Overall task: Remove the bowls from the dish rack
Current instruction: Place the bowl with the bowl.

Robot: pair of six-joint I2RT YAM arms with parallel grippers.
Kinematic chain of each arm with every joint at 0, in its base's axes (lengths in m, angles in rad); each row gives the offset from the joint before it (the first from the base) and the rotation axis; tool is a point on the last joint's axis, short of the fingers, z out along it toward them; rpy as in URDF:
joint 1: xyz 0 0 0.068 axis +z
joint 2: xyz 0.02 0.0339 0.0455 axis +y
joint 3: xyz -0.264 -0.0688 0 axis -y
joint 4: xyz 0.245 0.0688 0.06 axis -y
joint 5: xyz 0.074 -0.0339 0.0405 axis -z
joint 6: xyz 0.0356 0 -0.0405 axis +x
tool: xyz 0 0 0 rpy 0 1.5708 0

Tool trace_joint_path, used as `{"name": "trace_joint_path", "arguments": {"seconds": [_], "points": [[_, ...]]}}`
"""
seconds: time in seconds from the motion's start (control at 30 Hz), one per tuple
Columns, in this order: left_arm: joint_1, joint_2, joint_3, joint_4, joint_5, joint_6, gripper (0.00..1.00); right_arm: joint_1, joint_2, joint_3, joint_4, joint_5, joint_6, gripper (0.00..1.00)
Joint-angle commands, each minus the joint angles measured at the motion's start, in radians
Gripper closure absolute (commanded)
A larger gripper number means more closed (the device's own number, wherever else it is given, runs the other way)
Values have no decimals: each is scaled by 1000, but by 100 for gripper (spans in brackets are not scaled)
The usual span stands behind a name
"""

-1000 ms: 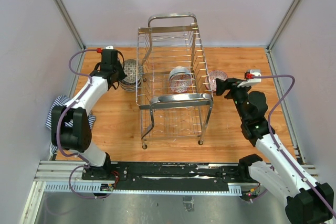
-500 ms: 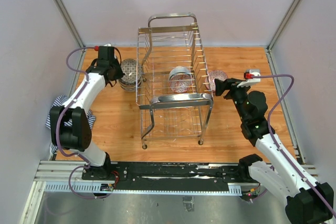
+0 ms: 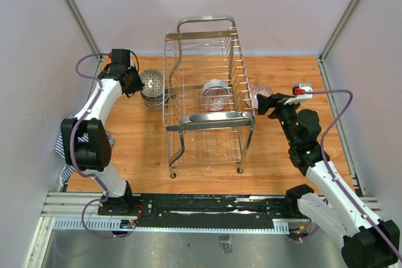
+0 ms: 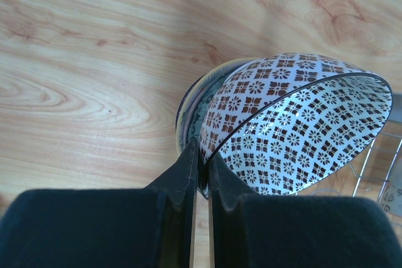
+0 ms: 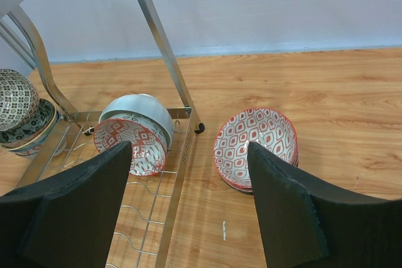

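My left gripper (image 4: pixel 202 166) is shut on the rim of a tilted white bowl with a brown flower pattern (image 4: pixel 295 131). It holds that bowl just over a stack of dark-patterned bowls (image 4: pixel 191 103) on the table, left of the dish rack (image 3: pixel 217 119). From above, the left gripper (image 3: pixel 138 83) and its bowl (image 3: pixel 152 80) hang over that stack (image 3: pixel 151 100). Two bowls lean in the rack: a red-patterned one (image 5: pixel 129 147) against a blue-grey one (image 5: pixel 143 110). My right gripper (image 5: pixel 188 149) is open, apart from a stack of red-patterned bowls (image 5: pixel 254 147) right of the rack.
A striped cloth (image 3: pixel 64 137) lies at the table's left edge beside the left arm. The rack's side rail (image 5: pixel 179 174) and a slanted chrome leg (image 5: pixel 160 42) stand between the right gripper and the bowls in the rack. Walls close off the table on three sides.
The left arm has swung back and to the left, carrying the brown-patterned bowl a little that way over the stack. The right arm has not moved.
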Motion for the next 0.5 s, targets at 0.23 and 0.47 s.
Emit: {"name": "trace_joint_path", "arguments": {"seconds": [0.23, 0.47], "points": [[8, 25, 87, -55, 73, 29, 99, -28, -18, 23, -2, -18, 9, 25], [8, 34, 98, -82, 73, 41, 99, -28, -20, 22, -2, -19, 8, 25]]}}
